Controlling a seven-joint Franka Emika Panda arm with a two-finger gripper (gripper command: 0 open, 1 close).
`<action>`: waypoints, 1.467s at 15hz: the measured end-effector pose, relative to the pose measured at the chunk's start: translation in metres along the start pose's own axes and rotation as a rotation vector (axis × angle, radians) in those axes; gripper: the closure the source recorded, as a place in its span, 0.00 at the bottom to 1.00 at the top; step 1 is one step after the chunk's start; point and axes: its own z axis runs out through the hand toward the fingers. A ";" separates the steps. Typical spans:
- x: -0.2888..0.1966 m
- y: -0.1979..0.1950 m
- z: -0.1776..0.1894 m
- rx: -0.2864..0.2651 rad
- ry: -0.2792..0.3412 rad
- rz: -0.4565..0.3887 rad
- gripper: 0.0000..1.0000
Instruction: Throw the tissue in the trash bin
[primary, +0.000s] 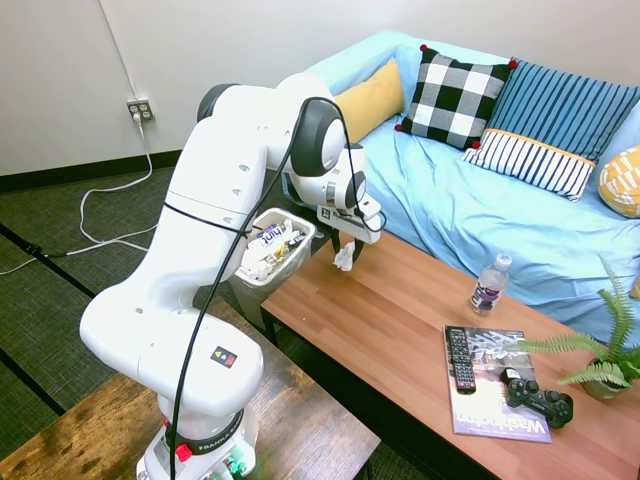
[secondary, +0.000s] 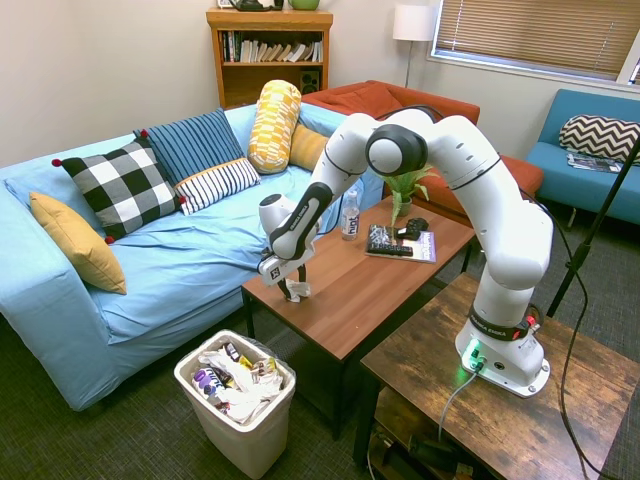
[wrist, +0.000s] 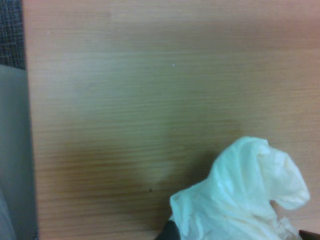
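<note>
wooden table (primary: 400, 320): pincer (primary: 346, 255) grips tissue (primary: 344, 259); no legible print.

The tissue (primary: 344, 258) is white, as is the trash bin (secondary: 243, 421) with its white liner. The desk (primary: 420, 340) is reddish-brown woodgrain. The sofa (secondary: 150, 270) wears a light blue cover, carrying a black-and-white checked pillow (secondary: 120, 188), a mustard pillow (secondary: 76, 243) and navy striped pillows (secondary: 190, 143).

Crumpled white tissue (wrist: 245, 197) over blurred wooden tabletop (wrist: 150, 90).
</note>
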 end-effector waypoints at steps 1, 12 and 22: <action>0.001 0.001 0.002 -0.002 -0.002 0.001 1.00; 0.015 0.006 -0.013 0.022 -0.002 -0.002 1.00; -0.159 -0.070 -0.113 0.050 0.059 -0.173 1.00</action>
